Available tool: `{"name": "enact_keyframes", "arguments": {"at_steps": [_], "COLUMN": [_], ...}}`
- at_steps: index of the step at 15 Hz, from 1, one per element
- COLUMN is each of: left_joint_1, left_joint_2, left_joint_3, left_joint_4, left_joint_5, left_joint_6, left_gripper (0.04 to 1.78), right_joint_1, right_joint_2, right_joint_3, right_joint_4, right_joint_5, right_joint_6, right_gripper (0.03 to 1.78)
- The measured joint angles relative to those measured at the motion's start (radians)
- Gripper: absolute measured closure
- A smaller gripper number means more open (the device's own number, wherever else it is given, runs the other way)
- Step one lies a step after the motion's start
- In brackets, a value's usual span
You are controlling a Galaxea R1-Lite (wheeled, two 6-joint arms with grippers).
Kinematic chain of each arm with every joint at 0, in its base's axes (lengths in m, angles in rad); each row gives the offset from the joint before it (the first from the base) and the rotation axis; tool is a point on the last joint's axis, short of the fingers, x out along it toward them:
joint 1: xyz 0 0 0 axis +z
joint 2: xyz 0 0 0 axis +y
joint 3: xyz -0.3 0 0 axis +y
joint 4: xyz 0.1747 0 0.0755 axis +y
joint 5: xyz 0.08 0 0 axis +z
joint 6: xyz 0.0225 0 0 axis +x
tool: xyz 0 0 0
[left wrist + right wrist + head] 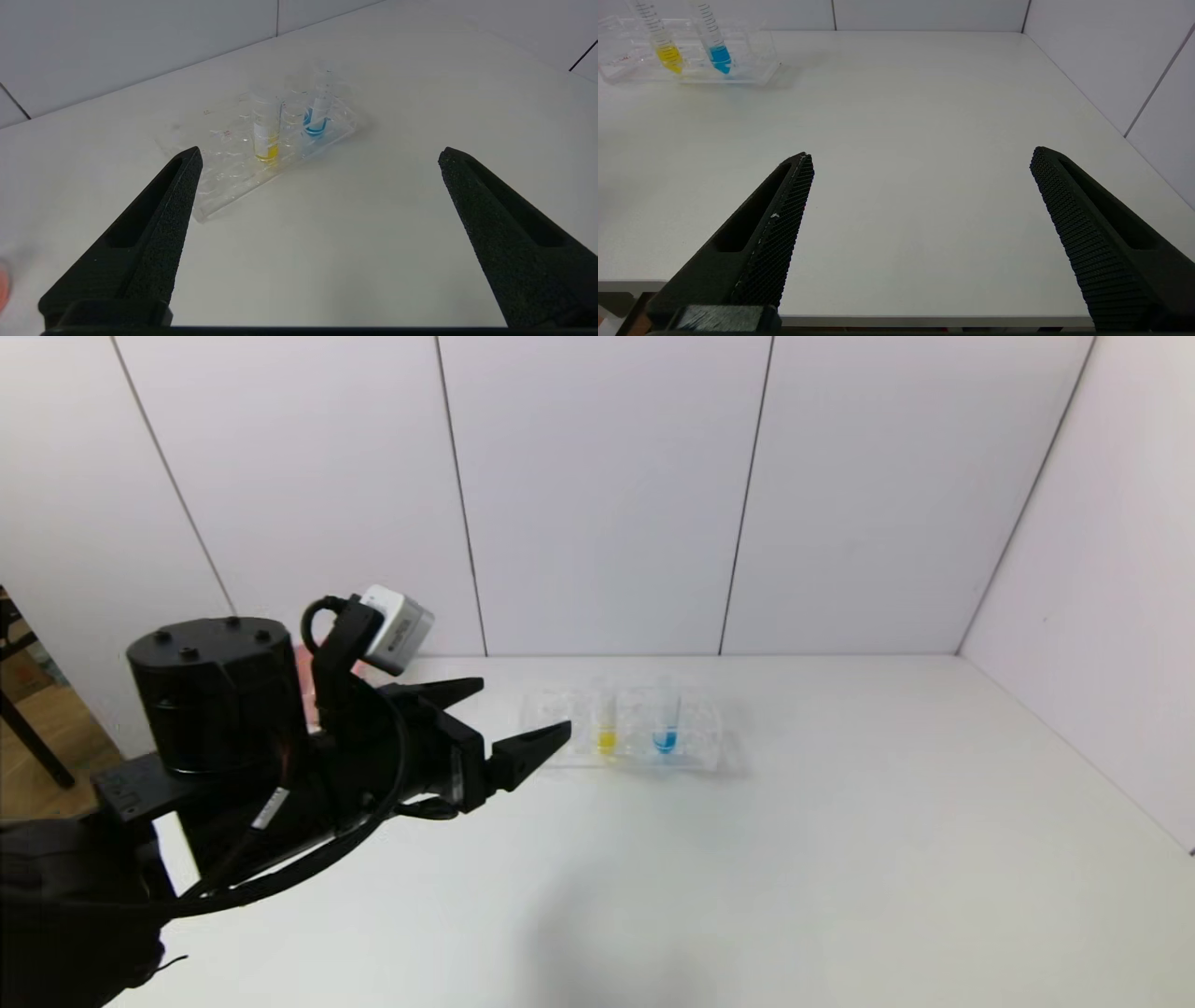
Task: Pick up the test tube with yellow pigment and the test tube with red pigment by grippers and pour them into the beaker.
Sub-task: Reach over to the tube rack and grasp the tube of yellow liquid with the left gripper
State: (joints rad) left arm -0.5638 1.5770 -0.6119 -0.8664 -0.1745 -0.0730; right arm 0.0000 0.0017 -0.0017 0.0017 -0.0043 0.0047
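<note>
The test tube with yellow pigment [607, 726] [266, 135] [663, 43] stands upright in a clear rack [709, 747] [219, 196] [756, 70] at the back middle of the white table. My left gripper [523, 707] [320, 154] hovers open and empty just left of the rack, its fingers pointing toward it. Well above the table's front edge, my right gripper [920, 154] is open and empty, far from the rack. The test tube with red pigment and the beaker are out of view.
A tube with blue liquid [665, 735] [317, 119] [717, 44] stands in the rack beside the yellow one. Something pink [305, 677] shows behind my left arm. White walls close the table at the back and right. The table's front edge [924, 319] lies under my right gripper.
</note>
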Motion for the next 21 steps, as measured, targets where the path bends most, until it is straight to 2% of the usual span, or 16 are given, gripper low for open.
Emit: {"name": "enact_keyframes", "arguments": {"at_steps": [7,12,21], "left_joint_1": [-0.051,-0.057,-0.055], "left_joint_2": [0.230,0.374,0.569], "left_joint_3": [-0.135,-0.237,-0.454], "left_joint_4": [-0.011,-0.075,-0.067], "left_joint_5": [0.112,0.193,0.272], "left_joint_6": [-0.045,-0.053,-0.053], "left_gripper": [0.06,0.06,0.06], "right_joint_1": [0.000,0.000,0.000], "right_joint_2": [0.000,0.000,0.000], "right_joint_3": [0.000,0.000,0.000], "right_joint_4": [0.000,0.000,0.000], "right_joint_5": [0.000,0.000,0.000], "right_joint_6": [0.000,0.000,0.000], "right_gripper": [0.11,0.11,0.11]}}
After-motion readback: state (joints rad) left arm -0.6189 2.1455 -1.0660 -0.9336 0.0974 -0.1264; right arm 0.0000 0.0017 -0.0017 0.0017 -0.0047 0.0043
